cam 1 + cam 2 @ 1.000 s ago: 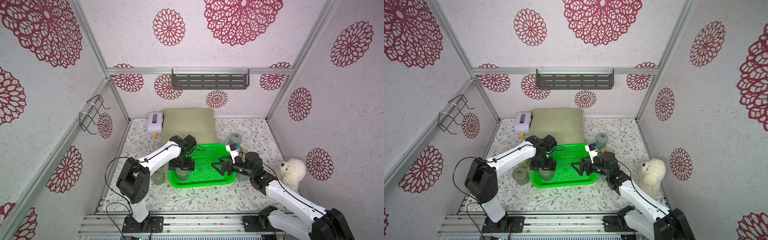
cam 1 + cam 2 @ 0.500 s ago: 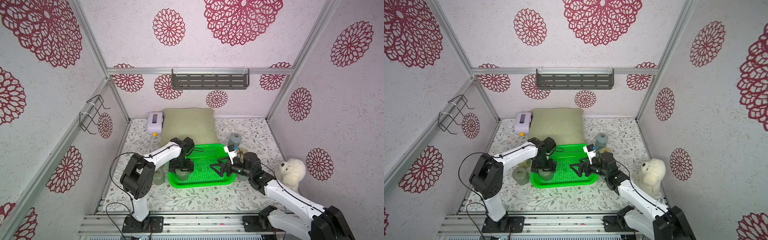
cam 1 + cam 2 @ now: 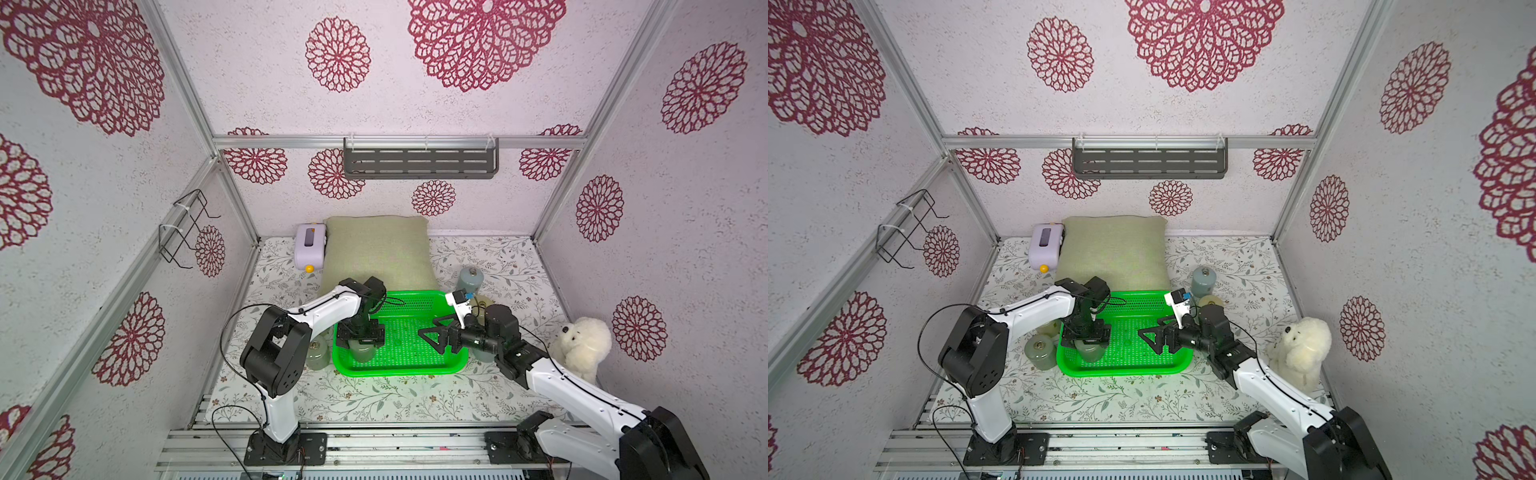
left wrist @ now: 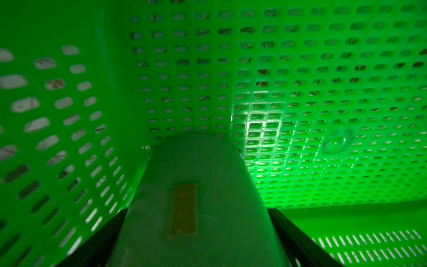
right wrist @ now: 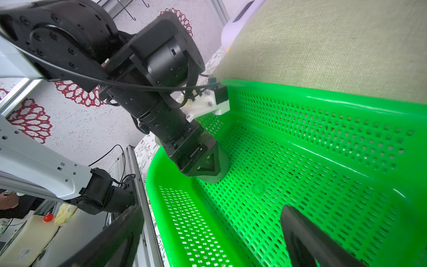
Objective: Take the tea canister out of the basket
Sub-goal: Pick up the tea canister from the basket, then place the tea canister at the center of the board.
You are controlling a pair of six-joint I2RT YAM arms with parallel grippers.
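Note:
The bright green basket (image 3: 399, 370) (image 3: 1125, 370) sits at the front middle of the table. A grey-green tea canister (image 3: 362, 353) (image 3: 1090, 352) stands upright in its front left corner. My left gripper (image 3: 360, 334) (image 3: 1088, 332) reaches down onto it. In the left wrist view the tea canister (image 4: 196, 173) fills the gap of the left gripper (image 4: 197, 211), and a black finger is on each side. My right gripper (image 3: 430, 338) (image 3: 1148, 338) hangs open over the basket's right half. It points at the canister (image 5: 219, 178) and holds nothing (image 5: 212, 231).
A second grey-green jar (image 3: 316, 353) stands just outside the basket's left wall. A blue-grey jar (image 3: 470, 279) and a yellowish jar (image 3: 482, 301) sit behind the right arm. A pillow (image 3: 376, 249), a lilac box (image 3: 309, 246) and a plush dog (image 3: 582, 347) are nearby.
My right gripper has hardly moved over the basket. The left gripper stays on the canister in the same corner.

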